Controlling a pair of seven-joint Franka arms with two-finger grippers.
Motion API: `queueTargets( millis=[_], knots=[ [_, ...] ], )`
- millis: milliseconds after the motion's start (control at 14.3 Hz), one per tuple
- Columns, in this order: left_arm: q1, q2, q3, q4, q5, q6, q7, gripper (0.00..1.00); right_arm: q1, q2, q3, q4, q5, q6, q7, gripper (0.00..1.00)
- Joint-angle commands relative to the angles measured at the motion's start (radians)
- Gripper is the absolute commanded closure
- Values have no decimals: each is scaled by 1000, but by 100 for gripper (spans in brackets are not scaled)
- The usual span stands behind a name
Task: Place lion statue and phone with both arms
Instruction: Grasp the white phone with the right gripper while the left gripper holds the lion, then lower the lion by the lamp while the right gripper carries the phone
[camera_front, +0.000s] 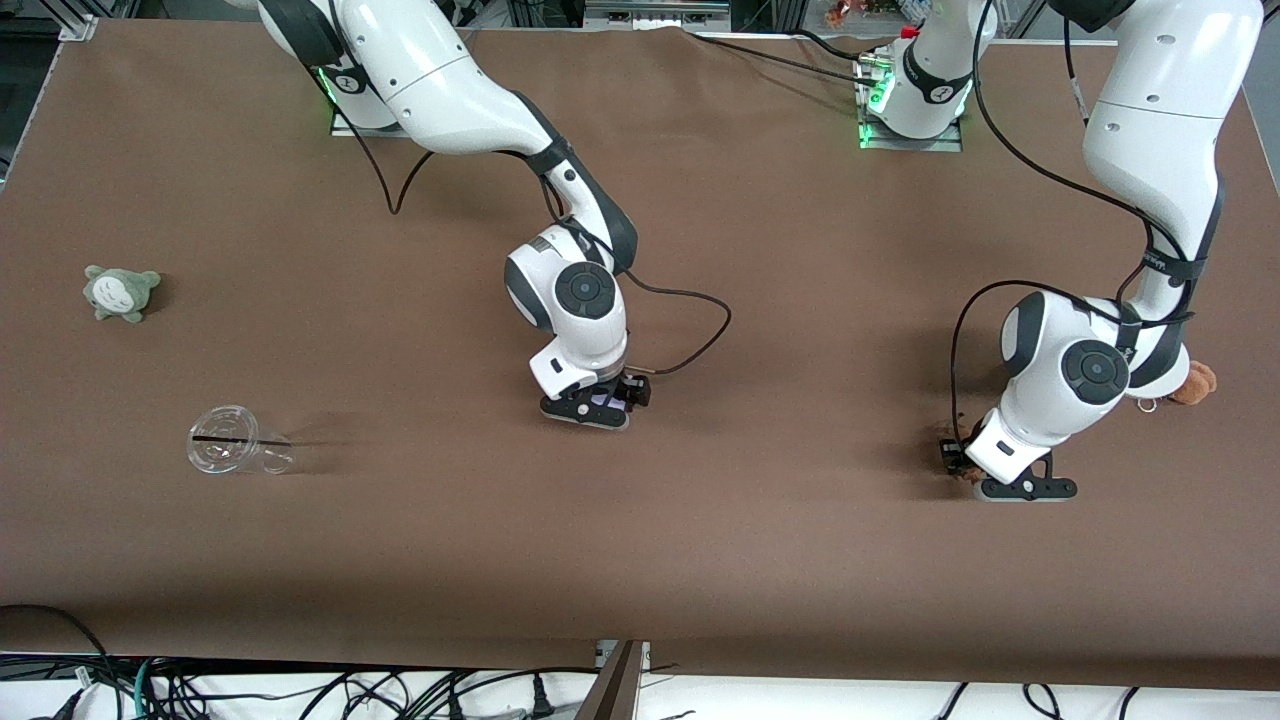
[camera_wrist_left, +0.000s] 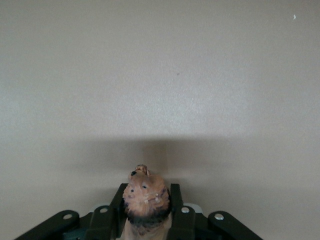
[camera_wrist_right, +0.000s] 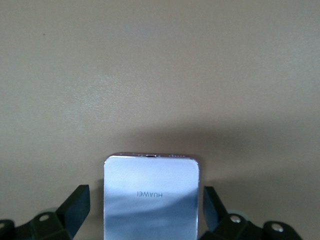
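My right gripper sits low over the middle of the bench, its jaws open around the phone. In the right wrist view the phone is a pale, glossy slab with rounded corners, its brand lettering across the face, and my fingers stand clear of its two long edges. From the front view only a sliver of lavender shows under my wrist.

My left gripper is down near the bench surface toward the left arm's end, closer to the front edge than to the bases' edge. Its jaws hold the lion statue: the left wrist view shows the small orange-brown figurine pinched between my two dark fingers, its face and dark mane turned toward the camera. I cannot tell whether the figurine touches the bench.

A rounder brown plush with a keyring lies just past my left forearm, near the bench's end edge. Toward the right arm's end, a grey-green plush rests near that edge, and a clear plastic cup lies on its side nearer the front edge.
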Motion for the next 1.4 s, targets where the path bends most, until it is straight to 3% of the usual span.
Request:
queueTargets(
  millis=[0, 209, 419, 558, 628, 767, 1326],
  knots=[
    [-8, 42, 5, 45, 18, -9, 18, 75, 9, 27, -9, 32, -25, 4, 23, 0],
    [-5, 42, 5, 45, 38, -9, 18, 54, 11, 35, -9, 32, -26, 4, 21, 0],
    [-2, 40, 5, 45, 46, -9, 19, 20, 11, 49, -9, 32, -26, 14, 16, 1],
    [1, 36, 5, 43, 46, -9, 19, 7, 12, 47, -10, 33, -45, 20, -3, 39],
    [4, 34, 5, 43, 46, -11, 19, 5, 9, 39, -11, 33, -45, 12, -8, 47],
    [7, 13, 5, 39, 47, -30, 34, 3, -3, 17, -12, 33, -42, -3, -34, 50],
    [12, -191, -1, 29, 38, -335, 122, 0, -228, -154, -15, 12, 9, -284, -534, 50]
  ],
)
